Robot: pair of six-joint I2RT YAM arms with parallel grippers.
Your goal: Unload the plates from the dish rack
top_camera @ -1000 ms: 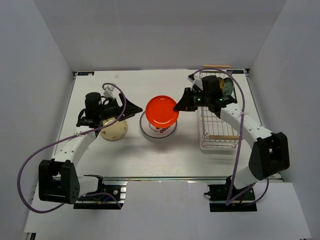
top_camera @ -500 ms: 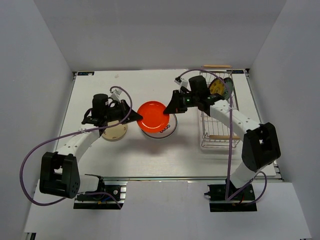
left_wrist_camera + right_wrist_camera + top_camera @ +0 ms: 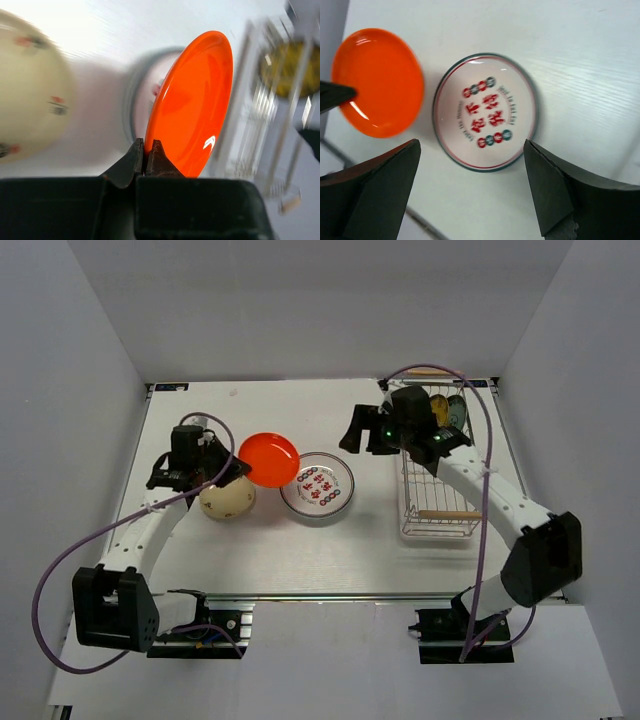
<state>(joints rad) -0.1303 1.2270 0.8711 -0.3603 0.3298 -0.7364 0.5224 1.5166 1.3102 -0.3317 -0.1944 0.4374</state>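
My left gripper (image 3: 238,468) (image 3: 147,145) is shut on the rim of the orange-red plate (image 3: 270,458) (image 3: 192,105) (image 3: 377,82) and holds it tilted above the table. To its right, a white plate with a green-red rim (image 3: 317,487) (image 3: 485,112) lies flat. A cream plate with red marks (image 3: 227,500) (image 3: 30,115) lies under the left arm. My right gripper (image 3: 355,430) (image 3: 471,145) hangs open and empty above the white plate. The chrome dish rack (image 3: 438,515) (image 3: 270,100) stands on the right, with a dark teal plate (image 3: 458,412) upright at its far end.
A yellowish round dish (image 3: 437,410) (image 3: 290,67) stands in the rack beside the teal plate. A wooden rod handle (image 3: 445,514) crosses the rack's near end. White walls close in the table on the left, right and back.
The orange-red plate passed from my right gripper to my left. The left shut on its rim and carried it left; the right opened and drew back toward the rack.
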